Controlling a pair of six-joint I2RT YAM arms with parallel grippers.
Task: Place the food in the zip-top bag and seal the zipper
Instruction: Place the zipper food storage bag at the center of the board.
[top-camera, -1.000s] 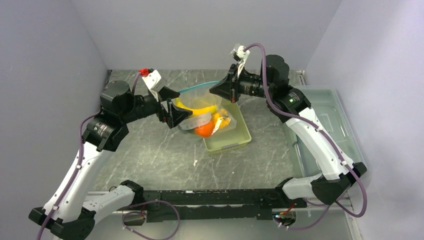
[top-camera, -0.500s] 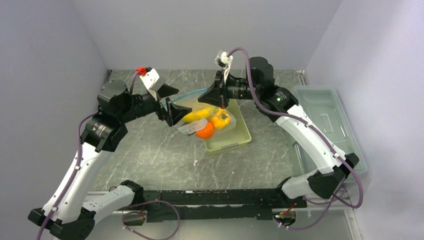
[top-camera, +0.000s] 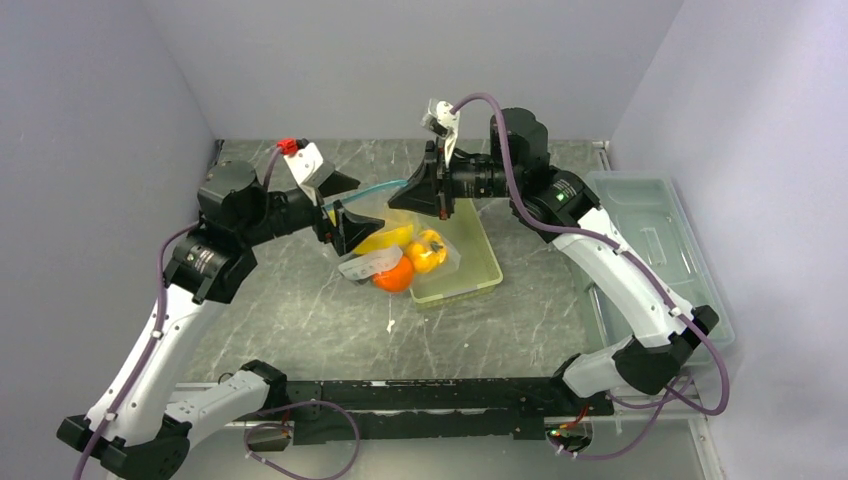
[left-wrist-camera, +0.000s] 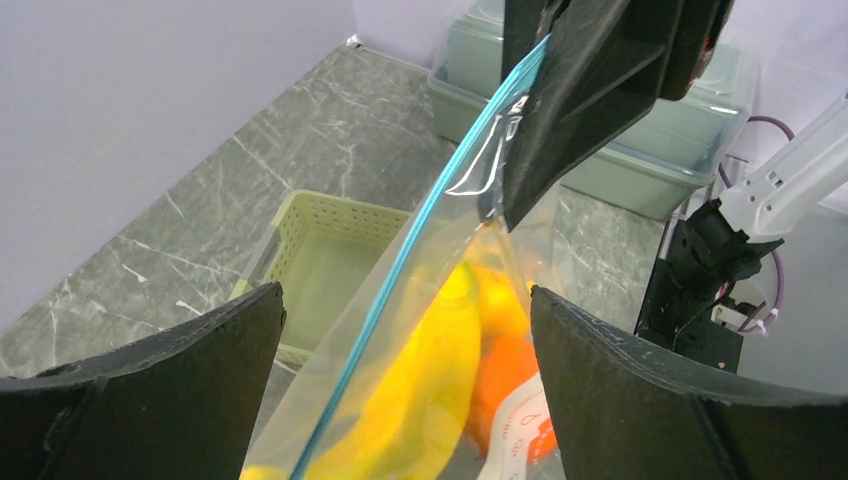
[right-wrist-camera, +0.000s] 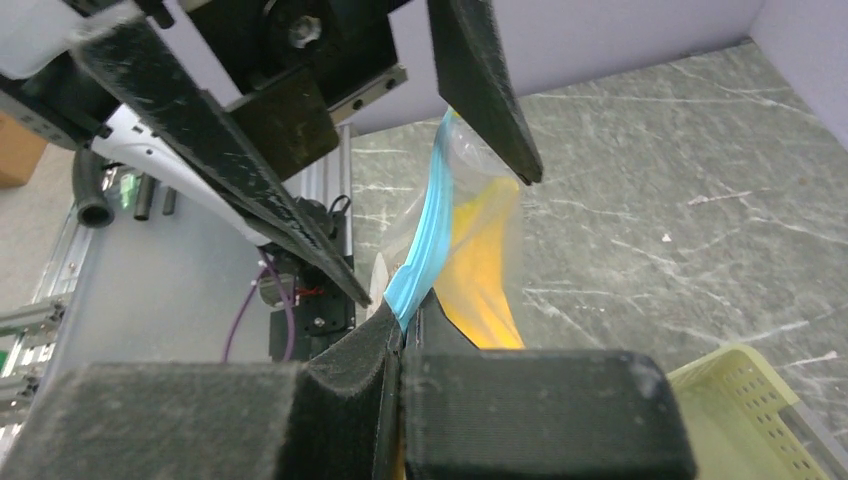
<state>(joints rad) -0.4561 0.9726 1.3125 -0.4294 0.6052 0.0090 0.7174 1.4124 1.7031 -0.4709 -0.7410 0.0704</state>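
While the zip-top bag (left-wrist-camera: 462, 215) is hung in the air above the counter (top-camera: 300, 310), its light-blue zipper (top-camera: 380, 188) is pinched at one end by the right jaws, which are clenched flat on the strip. The left jaws are spread wide, with the bag's other end passed between them and touched by neither. The food (left-wrist-camera: 435, 385) is seen inside the bag: yellow bananas (top-camera: 388, 238) uppermost, a yellow-orange pepper (top-camera: 428, 250) beside them and an orange-red round fruit (top-camera: 395, 276) at the lowest point. The bag is hung at the left edge of the pale yellow-green basket (top-camera: 470, 278). Whether the mouth is pressed shut along its whole length cannot be told. A large clear lidded box (top-camera: 655, 235) is set well apart at the right.
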